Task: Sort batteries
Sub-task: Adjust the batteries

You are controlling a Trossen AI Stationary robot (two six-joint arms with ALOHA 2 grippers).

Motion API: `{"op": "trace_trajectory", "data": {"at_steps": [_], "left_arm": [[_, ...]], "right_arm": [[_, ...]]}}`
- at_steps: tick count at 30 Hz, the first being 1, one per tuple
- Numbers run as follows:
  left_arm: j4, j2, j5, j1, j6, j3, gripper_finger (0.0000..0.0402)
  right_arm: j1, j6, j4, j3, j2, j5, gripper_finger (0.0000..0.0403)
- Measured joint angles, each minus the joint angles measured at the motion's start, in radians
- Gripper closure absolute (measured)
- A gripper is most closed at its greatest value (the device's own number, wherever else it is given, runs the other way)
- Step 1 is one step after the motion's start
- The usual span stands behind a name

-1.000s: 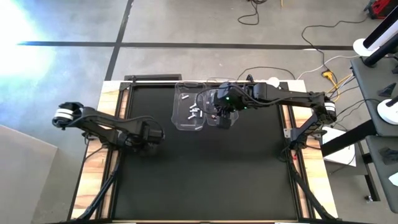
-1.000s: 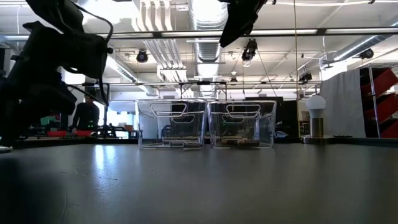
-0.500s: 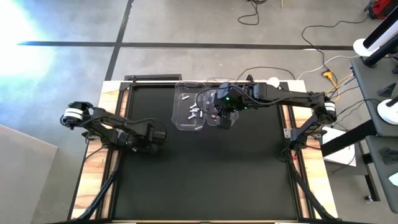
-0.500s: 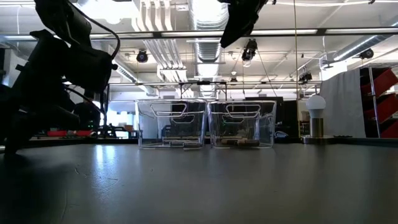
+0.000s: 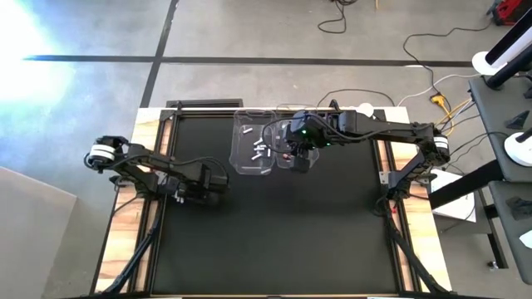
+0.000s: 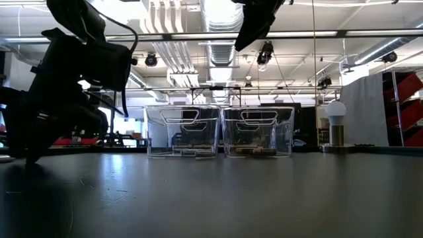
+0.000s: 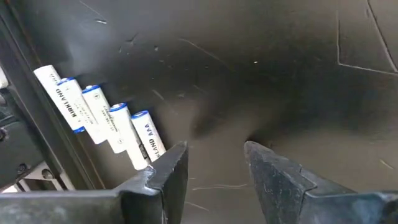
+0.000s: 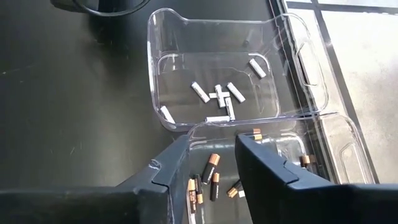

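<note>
Where the batteries are concerned, three groups are on record. Five white cells [image 7: 99,124] lie side by side in a row on the black table [image 5: 274,241], tight against its left edge rail; blue bands and printed lettering show on them in the left wrist view. A second lot of silvery-white cells [image 8: 217,96] lies scattered on the floor of the left clear bin [image 8: 163,37], mostly near its middle, with one apart near a corner. A third lot, dark cells with copper-coloured ends [image 8: 208,174], lies loose in the right clear bin [image 8: 342,134]. The two bins stand touching, side by side, at the far middle of the table, and both are upright in the low view.

The left gripper [image 7: 214,165] is low over the table beside the row of five white cells; its fingers stand apart with bare table showing between them, and they hold nothing. The nearest cell lies just beside one fingertip, and whether they touch cannot be told.

The right gripper [image 8: 205,158] hangs above the bins, over the near wall of the bin with the dark cells. Its fingers are parted, and nothing is visible between them; cells on the bin floor show through the gap.

At the far right of the table in the low view stands a round white-topped knob object [image 6: 336,122], well apart from the bins.
</note>
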Motion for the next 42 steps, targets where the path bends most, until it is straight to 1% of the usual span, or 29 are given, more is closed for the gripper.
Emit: {"op": "trace_trajectory", "data": {"at_steps": [3, 5, 8, 11, 13, 18, 21, 25, 26, 31, 35, 38, 42], "left_arm": [[0.0, -0.003, -0.003, 0.0, 0.008, 0.002, 0.0251], [0.005, -0.007, -0.024, 0.0, 0.062, 0.015, 0.0251], [0.004, -0.008, -0.048, 0.003, 0.206, 0.049, 0.025], [-0.024, -0.007, -0.012, 0.014, 0.356, 0.067, 0.0254], [-0.083, -0.007, 0.007, 0.03, 0.421, 0.065, 0.0261], [-0.224, -0.007, -0.005, 0.1, 0.577, 0.052, 0.0297], [-0.241, -0.007, -0.023, 0.151, 0.66, 0.052, 0.033], [-0.244, -0.007, -0.036, 0.204, 0.779, 0.047, 0.0388], [-0.25, -0.007, -0.043, 0.217, 0.803, 0.044, 0.0394], [-0.276, -0.007, -0.13, 0.283, 0.873, 0.033, 0.0398], [-0.279, -0.007, -0.146, 0.349, 0.901, 0.032, 0.04], [-0.282, -0.007, -0.187, 0.391, 0.93, 0.032, 0.0401], [-0.284, -0.007, -0.191, 0.448, 0.97, 0.03, 0.0401]], "right_arm": [[0.0, 0.0, -0.003, 0.0, 0.0, 0.0, 0.0287], [0.0, 0.0, -0.003, 0.0, 0.0, 0.0, 0.0291], [0.0, -0.01, -0.003, 0.0, 0.0, 0.0, 0.0296], [0.0, -0.012, -0.003, 0.0, 0.0, 0.0, 0.03], [0.0, -0.012, -0.004, 0.0, 0.0, 0.0, 0.0303], [0.0, -0.008, -0.004, -0.001, 0.0, 0.0, 0.0311], [0.0, -0.005, -0.004, -0.001, 0.0, 0.0, 0.0316], [0.0, 0.012, -0.003, -0.001, 0.0, 0.0, 0.0322], [0.0, 0.018, -0.004, -0.001, 0.0, 0.0, 0.0324], [0.0, 0.028, -0.004, -0.001, 0.0, 0.0, 0.0331], [0.0, 0.031, -0.003, -0.001, 0.0, 0.0, 0.0333], [0.0, 0.038, -0.003, -0.001, 0.0, 0.0, 0.0329], [0.0, 0.06, -0.005, -0.001, 0.0, 0.0, 0.0322]]}}
